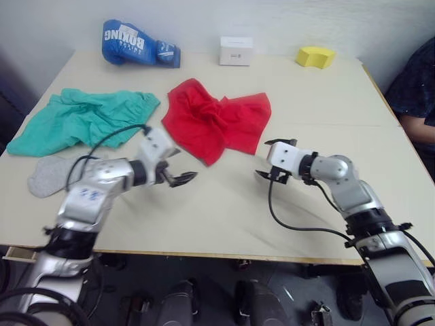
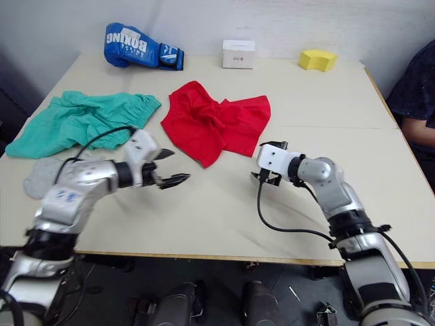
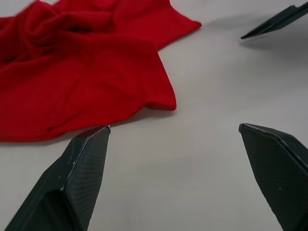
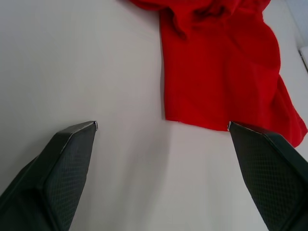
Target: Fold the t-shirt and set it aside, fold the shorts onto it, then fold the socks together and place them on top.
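The left gripper [image 1: 178, 170] is held open above the bare table [image 1: 224, 210], just short of the near edge of the crumpled red t-shirt [image 1: 217, 122]. The right gripper [image 1: 273, 159] is likewise open and empty, close to the shirt's near right hem. The t-shirt is judged to need spreading flat first: two separated hem corners are best pinched, one per gripper, and drawn apart before any fold is made. The teal shorts [image 1: 81, 119] lie well to the left, with a grey sock [image 1: 51, 175] near them, both untouched.
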